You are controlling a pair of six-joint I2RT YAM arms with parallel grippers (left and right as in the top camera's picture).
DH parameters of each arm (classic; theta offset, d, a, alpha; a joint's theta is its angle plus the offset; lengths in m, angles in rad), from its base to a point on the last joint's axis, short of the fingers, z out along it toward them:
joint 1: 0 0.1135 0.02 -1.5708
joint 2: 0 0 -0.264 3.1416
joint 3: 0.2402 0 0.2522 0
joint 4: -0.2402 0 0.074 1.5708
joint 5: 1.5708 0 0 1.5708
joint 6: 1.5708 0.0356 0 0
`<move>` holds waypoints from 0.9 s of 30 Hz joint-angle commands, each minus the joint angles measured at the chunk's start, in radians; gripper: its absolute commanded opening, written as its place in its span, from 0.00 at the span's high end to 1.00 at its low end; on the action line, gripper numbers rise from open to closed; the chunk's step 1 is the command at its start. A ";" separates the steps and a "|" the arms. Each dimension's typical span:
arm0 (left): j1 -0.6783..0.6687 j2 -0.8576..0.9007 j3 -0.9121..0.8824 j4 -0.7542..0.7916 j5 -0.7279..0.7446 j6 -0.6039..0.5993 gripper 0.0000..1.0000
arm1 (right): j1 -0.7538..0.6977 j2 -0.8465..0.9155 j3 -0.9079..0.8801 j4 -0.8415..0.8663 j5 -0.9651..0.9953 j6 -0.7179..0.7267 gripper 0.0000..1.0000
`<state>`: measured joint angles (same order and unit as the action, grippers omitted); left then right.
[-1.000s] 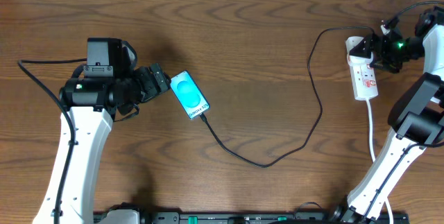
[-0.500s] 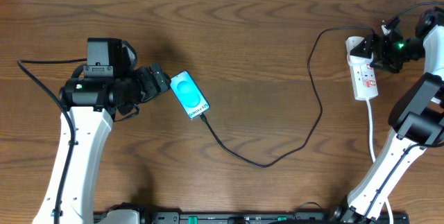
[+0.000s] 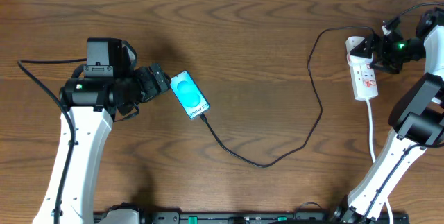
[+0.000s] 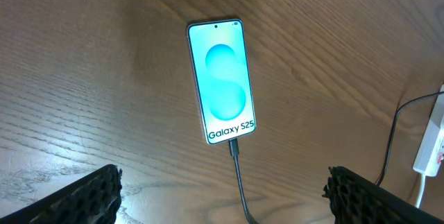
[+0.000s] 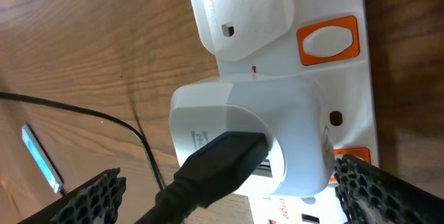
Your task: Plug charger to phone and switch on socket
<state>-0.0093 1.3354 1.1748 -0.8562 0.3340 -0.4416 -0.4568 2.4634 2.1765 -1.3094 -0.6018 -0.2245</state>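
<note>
The phone [image 3: 189, 93] lies on the table with its cyan screen lit; it also shows in the left wrist view [image 4: 222, 80]. The black charger cable [image 3: 277, 151] has its plug tip in the phone's lower end [image 4: 234, 149] and runs right to a white adapter [image 5: 250, 137] plugged into the socket strip [image 3: 365, 78]. My left gripper [image 4: 222, 195] is open, just left of the phone, over the table. My right gripper [image 5: 229, 189] is open, its fingers on either side of the adapter on the strip [image 5: 333, 64]. Orange switches [image 5: 329, 40] show beside it.
The strip's thick white cord [image 3: 371, 123] runs down toward the right arm's base. A thin black wire [image 3: 28, 71] lies left of the left arm. The cable loops across the table's middle.
</note>
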 commanded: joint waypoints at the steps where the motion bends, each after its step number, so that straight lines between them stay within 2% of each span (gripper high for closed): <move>1: 0.004 0.004 0.009 -0.003 -0.010 0.002 0.05 | 0.014 -0.008 -0.026 -0.018 -0.071 0.022 0.04; 27: 0.004 0.004 0.009 -0.003 -0.010 0.002 0.05 | 0.020 -0.008 -0.084 0.053 -0.071 0.020 0.02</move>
<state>-0.0093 1.3354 1.1748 -0.8562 0.3340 -0.4416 -0.4587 2.4371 2.1242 -1.2552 -0.6205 -0.2111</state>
